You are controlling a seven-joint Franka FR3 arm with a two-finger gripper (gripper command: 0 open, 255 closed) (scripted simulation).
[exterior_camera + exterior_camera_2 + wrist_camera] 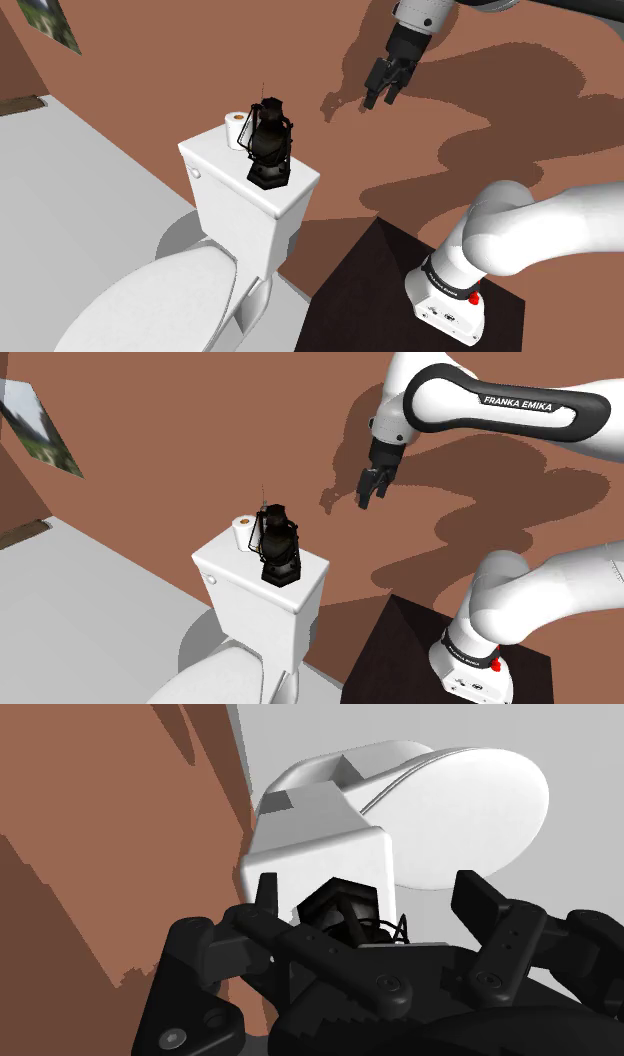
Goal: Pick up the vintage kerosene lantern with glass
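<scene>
The black lantern (270, 148) is standing on the toilet tank (262, 205) lid (a paper roll (236, 128) is sharing that lid). The tool (380, 97), fingers spread apart, is hovering well above the tank and off to one side. A skewed descent is risking tipping the lantern off the tank.

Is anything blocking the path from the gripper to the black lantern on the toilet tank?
Nothing visible does. The open gripper hangs in free air up and to the shoulder view's right of the lantern; the toilet paper roll stands on the lantern's other side.
</scene>
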